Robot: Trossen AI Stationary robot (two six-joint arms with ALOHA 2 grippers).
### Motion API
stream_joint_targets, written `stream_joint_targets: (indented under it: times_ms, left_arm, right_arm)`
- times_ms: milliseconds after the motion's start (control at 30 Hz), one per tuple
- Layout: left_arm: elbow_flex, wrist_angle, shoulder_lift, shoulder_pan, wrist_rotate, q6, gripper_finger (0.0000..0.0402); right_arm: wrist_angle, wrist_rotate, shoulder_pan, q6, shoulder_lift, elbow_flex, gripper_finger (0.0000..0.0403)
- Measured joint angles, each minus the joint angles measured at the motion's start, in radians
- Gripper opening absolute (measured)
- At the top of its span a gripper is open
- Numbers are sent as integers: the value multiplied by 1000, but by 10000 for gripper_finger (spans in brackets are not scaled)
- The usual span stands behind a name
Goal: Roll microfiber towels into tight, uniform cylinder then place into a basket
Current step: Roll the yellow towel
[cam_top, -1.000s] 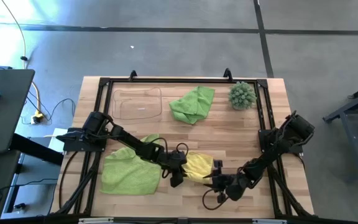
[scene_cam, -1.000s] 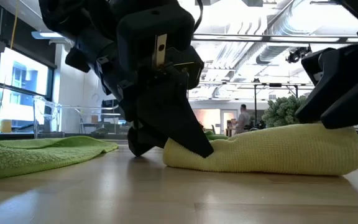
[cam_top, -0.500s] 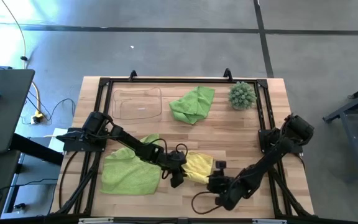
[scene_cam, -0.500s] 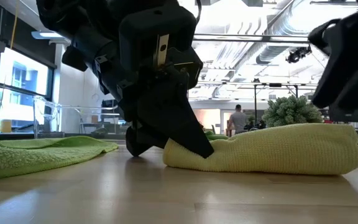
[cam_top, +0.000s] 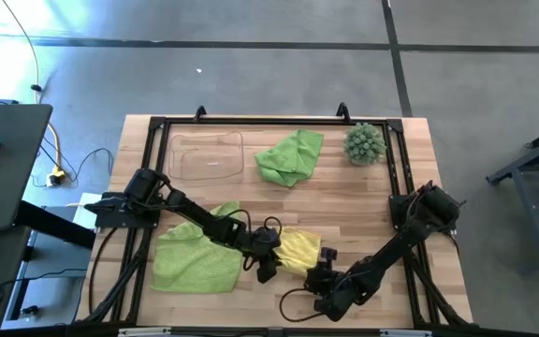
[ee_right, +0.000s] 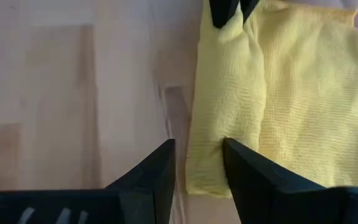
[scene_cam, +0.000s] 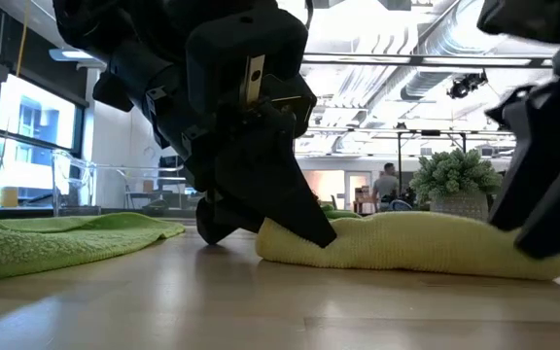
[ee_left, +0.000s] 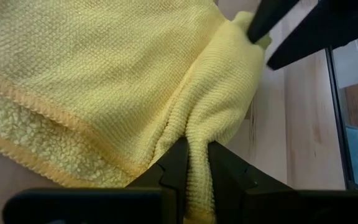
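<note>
A yellow microfiber towel [cam_top: 298, 249], loosely rolled, lies on the table near its front edge. My left gripper [cam_top: 273, 262] is shut on its left end. At the towel's right end my right gripper [ee_right: 197, 144] stands open, one finger on each side of the rolled edge [ee_right: 205, 163], with bare table showing beside one finger. To the left a lime green towel [cam_top: 195, 255] lies spread flat. Another lime green towel [cam_top: 290, 155] lies crumpled at the back, beside the clear basket [cam_top: 178, 165]. My left gripper pinches a bunched fold [ee_left: 197, 140] at the yellow towel's left end between its two fingers. The fingers slant down from the table's left. The towel lies on the table. Whether my right gripper touches the towel I cannot tell: one finger [ee_right: 236, 167] overlaps its edge.
A spiky green ball plant [cam_top: 365, 143] stands at the back right. A black frame [cam_top: 251, 122] runs around the table's edges. Bare wood lies between the yellow towel and the back row of things.
My right gripper has come down a little at the yellow towel's right end, and has turned and tipped down at that end. The towel's right end has sunk lower and flatter; its left end has stayed in my left gripper.
</note>
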Motion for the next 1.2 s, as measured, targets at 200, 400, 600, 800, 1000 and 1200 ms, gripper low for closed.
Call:
stream_joint_targets:
  times_ms: [200, 400, 600, 800, 1000, 1200]
  left_arm:
    - [0, 4, 0, 0, -3, 0, 46]
    - [11, 18, 2, -18, 0, 67, 63]
    - [20, -20, -34, -21, 16, 344, 99]
    - [21, -158, -162, -21, 15, 565, 121]
    - [23, -176, -187, -83, 12, 768, 121]
    - [23, -128, -137, -151, -214, 992, 120]
  right_arm:
    - [-27, 2, -19, 2, 26, 2, 128]
    - [-82, 3, -20, 29, 27, 2, 128]
    - [-113, -18, -20, 115, 26, 3, 128]
    - [-126, -51, -26, 187, 25, 3, 118]
    - [-136, -84, -46, 233, 24, 2, 60]
    - [-132, -165, -83, 254, 22, 3, 24]
